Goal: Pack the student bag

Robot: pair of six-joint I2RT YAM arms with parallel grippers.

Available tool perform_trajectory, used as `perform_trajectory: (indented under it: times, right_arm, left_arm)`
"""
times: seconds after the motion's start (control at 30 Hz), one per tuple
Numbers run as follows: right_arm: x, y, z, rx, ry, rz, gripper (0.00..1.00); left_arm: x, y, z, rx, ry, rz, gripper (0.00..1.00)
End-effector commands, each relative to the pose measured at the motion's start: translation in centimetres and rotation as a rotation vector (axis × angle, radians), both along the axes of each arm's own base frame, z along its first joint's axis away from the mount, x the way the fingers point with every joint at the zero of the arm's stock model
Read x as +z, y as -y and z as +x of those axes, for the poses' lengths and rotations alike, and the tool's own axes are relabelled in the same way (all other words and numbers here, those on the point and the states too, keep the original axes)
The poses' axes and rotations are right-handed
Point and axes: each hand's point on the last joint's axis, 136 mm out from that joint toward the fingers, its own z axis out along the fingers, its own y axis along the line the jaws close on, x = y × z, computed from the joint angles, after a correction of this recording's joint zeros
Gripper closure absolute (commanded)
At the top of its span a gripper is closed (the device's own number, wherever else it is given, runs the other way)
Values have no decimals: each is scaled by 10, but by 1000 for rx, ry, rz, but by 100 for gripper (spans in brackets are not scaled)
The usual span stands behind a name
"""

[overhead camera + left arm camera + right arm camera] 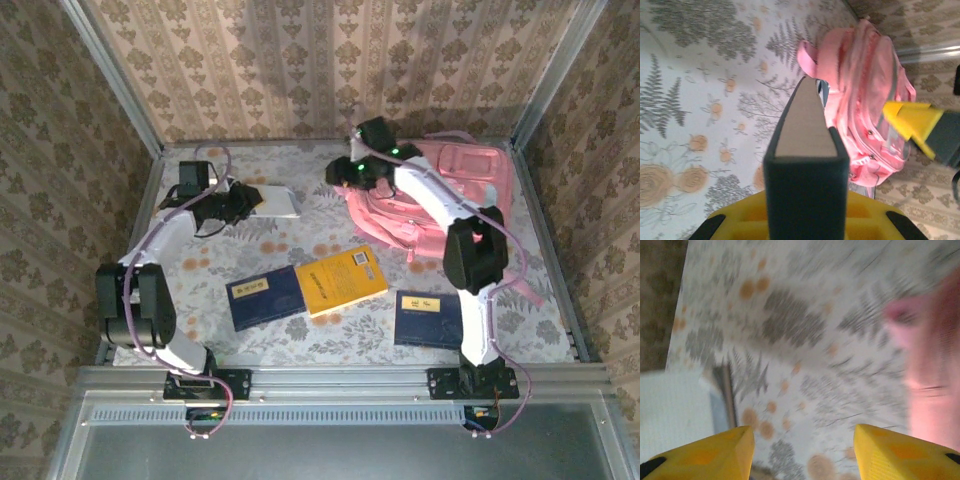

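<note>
Dark book (805,125) in left pincer (258,198); right pincer (802,440) agape near student bag (450,190)

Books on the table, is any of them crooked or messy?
The yellow book lies tilted, one corner seemingly overlapping the dark blue book beside it. The left claw grips a dark-covered book. Nothing looks spilled or torn.

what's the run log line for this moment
left end effector: shut on dark book | right end effector: open, empty, near student bag | table: yellow book, two blue books
</note>
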Motion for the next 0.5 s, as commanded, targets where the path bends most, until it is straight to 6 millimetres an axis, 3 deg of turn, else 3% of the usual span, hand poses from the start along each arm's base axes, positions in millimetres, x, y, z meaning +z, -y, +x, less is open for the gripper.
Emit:
perform_trajectory:
  times: [0.0,0.1,0.23,0.33,0.47]
  right_arm:
    - [-6,65,15,-194,11,-155,44]
    - [-4,102,27,-312,18,-205,46]
    - [-8,134,36,-410,1,-211,46]
    - [-15,140,43,-410,-23,-189,47]
    - [-30,133,50,-372,-72,-165,47]
  left_arm:
    - [24,16,-15,-90,91,-15,100]
    - [34,18,-22,-110,138,-5,100]
    - [38,16,-28,-141,187,33,100]
    - [38,15,-29,-150,202,39,100]
    - [41,20,-29,-163,211,2,100]
